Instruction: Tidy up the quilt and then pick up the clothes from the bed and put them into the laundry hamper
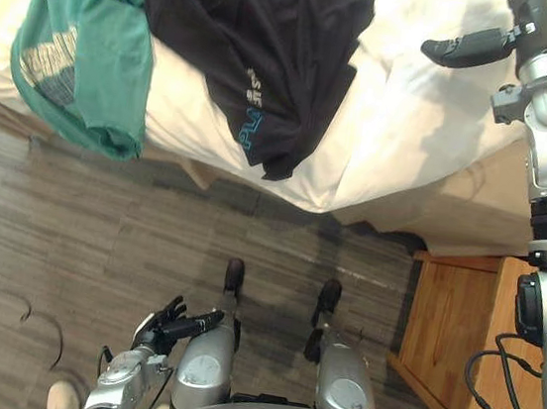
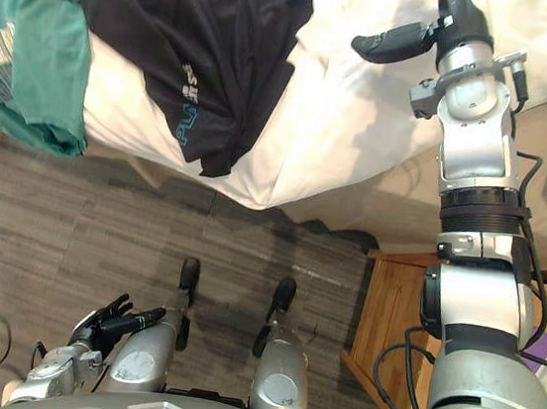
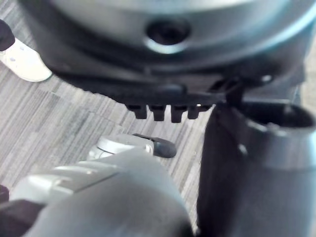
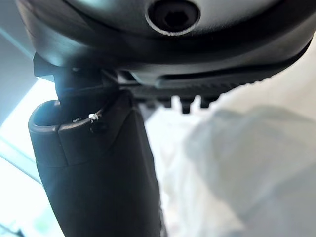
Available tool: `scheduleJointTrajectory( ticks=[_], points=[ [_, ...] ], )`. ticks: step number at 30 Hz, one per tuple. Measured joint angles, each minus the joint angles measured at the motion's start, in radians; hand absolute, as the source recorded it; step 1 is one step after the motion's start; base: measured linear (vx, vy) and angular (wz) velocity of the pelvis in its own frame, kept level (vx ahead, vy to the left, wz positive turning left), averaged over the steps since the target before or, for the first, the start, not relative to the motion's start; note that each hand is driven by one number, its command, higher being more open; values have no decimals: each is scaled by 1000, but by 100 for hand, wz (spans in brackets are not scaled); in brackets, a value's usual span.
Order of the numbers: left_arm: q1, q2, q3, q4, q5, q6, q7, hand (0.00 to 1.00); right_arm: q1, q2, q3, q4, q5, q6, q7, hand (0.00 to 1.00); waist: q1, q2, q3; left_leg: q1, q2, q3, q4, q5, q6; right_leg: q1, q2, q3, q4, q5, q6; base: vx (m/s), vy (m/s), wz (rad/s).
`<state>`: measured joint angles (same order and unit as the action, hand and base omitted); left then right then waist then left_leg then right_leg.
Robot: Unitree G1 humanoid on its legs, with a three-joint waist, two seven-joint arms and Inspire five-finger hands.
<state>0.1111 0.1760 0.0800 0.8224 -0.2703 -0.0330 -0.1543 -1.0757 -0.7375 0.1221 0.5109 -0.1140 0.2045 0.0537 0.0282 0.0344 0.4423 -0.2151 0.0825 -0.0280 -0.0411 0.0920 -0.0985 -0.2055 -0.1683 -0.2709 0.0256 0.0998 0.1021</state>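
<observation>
A white quilt (image 1: 415,112) is lying rumpled across the bed, its near edge drooping over the side towards the floor. Two garments are resting on it. A black T-shirt (image 1: 263,44) is sprawling in folds near the middle, its hem lying just short of the quilt's edge. A green T-shirt (image 1: 83,51) is draping over the edge to the left, just beside the black one.

The right hand (image 1: 468,47) is hovering above the quilt's right part, thumb standing out to the side – it is relaxed and gripping nothing. The left hand (image 1: 174,327) is hanging low by the robot's side, over the floor, well apart from the bed, its fingers loosely apart and empty.

Beneath the quilt, the bed's beige side (image 1: 473,209) is showing. A wooden bedside cabinet (image 1: 458,327) is standing against it on the right. Grey, wood-grained flooring (image 1: 69,239) is running under everything – and a person's pale shoe (image 1: 62,400) is peeking in beside the left arm.
</observation>
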Motion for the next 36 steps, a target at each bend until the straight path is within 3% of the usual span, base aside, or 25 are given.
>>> scheduleJointTrajectory(
  ticks=[4, 5, 9, 13, 19, 23, 27, 28, 30, 33, 36],
  points=[
    [-28, 1, -39, -4, -39, -5, 2, 100, -31, -61, 38, 0, -3, 16, -4, 100, -2, 33, 29, -43, -5, -4, -1, 9, 12, -44, -6, 2, 0, 45, 1, 10, 64, 1],
    [-36, 3, -52, -6, -42, -6, 3, 100, -48, -76, 49, 0, -13, 28, -4, 0, -3, 40, 35, -56, -7, -4, 0, 11, 15, -59, -7, 3, 0, 59, 1, 2, 93, -3],
    [-67, 19, -97, -2, -58, -1, 4, 100, -89, -102, 71, 9, -100, 50, 33, 0, 0, 50, 40, -98, -22, -4, 3, 17, 24, -101, -15, 6, -1, 82, -5, -1, 67, -2],
    [-87, 24, -129, -1, -77, 13, 12, 100, -93, -132, 115, 24, -238, 47, 152, 0, 1, 51, 40, -109, -35, -5, 8, 21, 31, -110, -24, 10, -1, 87, -10, -5, 17, 2],
    [-89, 30, -141, 3, -57, 16, 10, 100, -87, -166, 135, 78, -196, -9, 172, 0, 1, 52, 40, -76, -32, -6, -10, 33, 37, -89, -21, 24, 5, 89, -14, -4, -6, 0],
    [-83, 35, -135, 3, 23, 11, 2, 100, 77, -163, 66, 25, -83, -63, 136, 0, -2, 47, 26, -10, -16, 6, -43, 38, 37, -46, -5, 37, 5, 89, -16, 13, -29, -9],
    [-61, 35, -90, 25, 90, 18, -9, 100, 358, -63, -119, -132, 10, -80, 105, 0, -14, 5, -20, 42, 0, 49, -44, 32, 24, -19, 14, 81, -1, 70, -29, 58, -56, -27],
    [-55, 34, -81, 33, 105, 19, -10, 100, 429, -33, -160, -162, 28, -80, 98, 100, -26, -10, -37, 55, -1, 53, -44, 27, 17, 3, 13, 81, -17, 60, -17, 47, -53, -16],
    [-27, 38, -64, 36, 148, 21, -16, 100, 604, 55, -242, -219, 79, -80, 68, 100, -45, -60, -106, 71, -1, 70, -45, 18, 6, 25, 14, 90, -44, 35, -9, 50, -59, -15],
    [-8, 44, -40, 69, 188, 25, -37, 100, 805, 170, -316, -265, 142, -81, 30, 100, -72, -105, -184, 122, 14, 106, -47, 1, -5, 56, 29, 122, -46, 10, -11, 24, -49, -30],
    [27, 42, -23, 78, 205, 30, -37, 100, 940, 251, -358, -287, 180, -103, 2, 100, -95, -120, -256, 151, 19, 133, -48, -24, -13, 69, 35, 145, -45, -4, -13, 13, -20, -32]
  ],
)
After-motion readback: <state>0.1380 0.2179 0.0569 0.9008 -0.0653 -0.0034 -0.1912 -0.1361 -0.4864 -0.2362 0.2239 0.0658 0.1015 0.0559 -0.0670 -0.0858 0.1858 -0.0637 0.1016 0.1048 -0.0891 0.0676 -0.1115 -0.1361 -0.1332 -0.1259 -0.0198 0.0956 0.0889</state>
